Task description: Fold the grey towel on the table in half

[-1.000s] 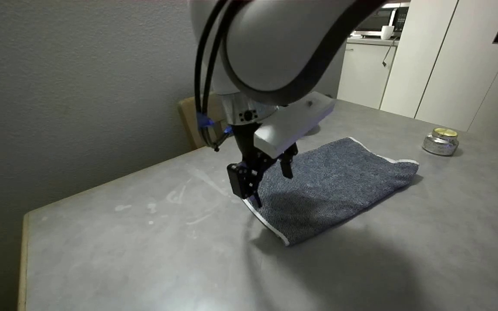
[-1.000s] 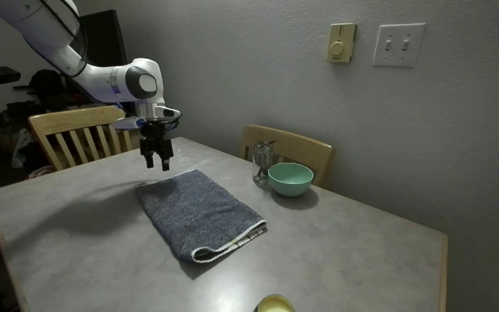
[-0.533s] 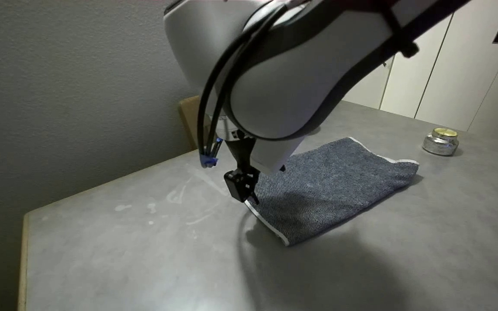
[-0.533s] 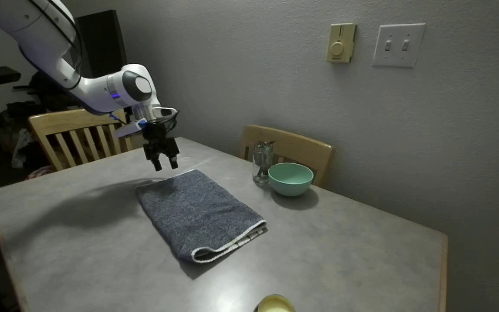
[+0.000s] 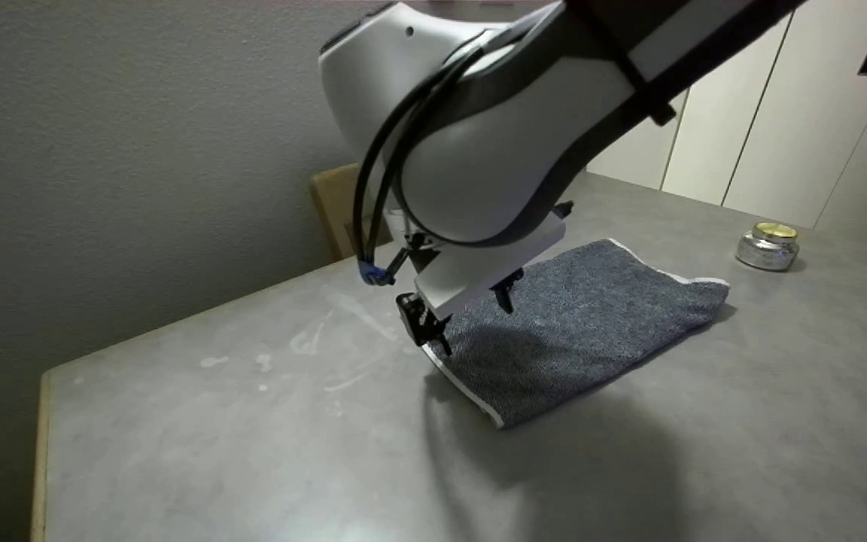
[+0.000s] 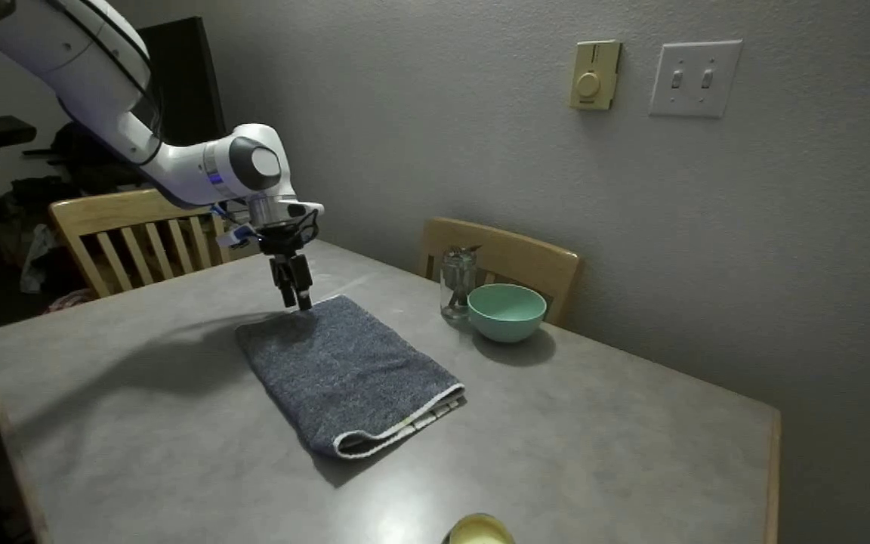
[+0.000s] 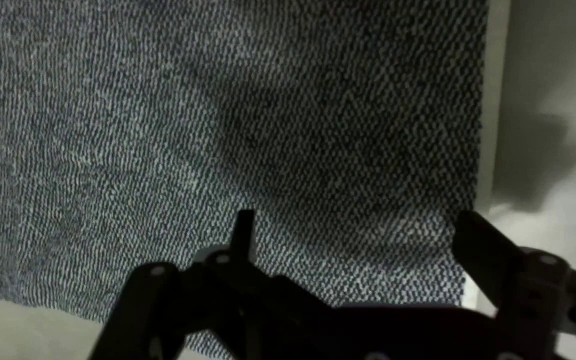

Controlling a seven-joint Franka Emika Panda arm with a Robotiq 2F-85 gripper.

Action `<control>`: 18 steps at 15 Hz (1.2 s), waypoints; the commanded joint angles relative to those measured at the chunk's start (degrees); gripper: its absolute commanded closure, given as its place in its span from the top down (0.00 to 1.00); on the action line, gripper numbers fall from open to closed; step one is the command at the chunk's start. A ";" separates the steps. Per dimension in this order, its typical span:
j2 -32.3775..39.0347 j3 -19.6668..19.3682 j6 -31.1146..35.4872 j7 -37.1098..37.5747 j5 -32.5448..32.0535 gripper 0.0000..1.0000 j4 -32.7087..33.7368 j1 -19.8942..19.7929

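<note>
Grey terry towel (image 6: pixel 352 370) lies on the table (image 6: pixel 616 453), visibly doubled at its near end in an exterior view — half-fold looks not yet begun. Robotiq gripper (image 7: pixel 356 215) sits over the opposite end, fingers (image 7: pixel 488 255) spread wide, nothing gripped; contact unclear. Remaining: can't tell what the gripper does next.

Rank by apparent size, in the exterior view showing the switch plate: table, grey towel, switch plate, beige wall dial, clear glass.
Largest to smallest:
1. table
2. grey towel
3. switch plate
The beige wall dial and clear glass come last but look too alike in size to order.
</note>
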 commanded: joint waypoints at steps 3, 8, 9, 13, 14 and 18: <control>1.73 1.25 -0.64 4.95 5.68 1.00 2.62 -2.28; 2.55 3.36 1.49 0.86 8.32 1.00 3.81 -4.25; 2.80 3.72 1.41 -0.19 8.59 1.00 4.21 -4.50; 4.88 4.83 -0.46 -5.65 9.31 1.00 6.82 -4.98; 5.44 4.74 -1.00 -6.54 9.23 1.00 7.45 -4.77; 7.79 4.37 -2.29 -9.10 9.05 1.00 10.05 -4.22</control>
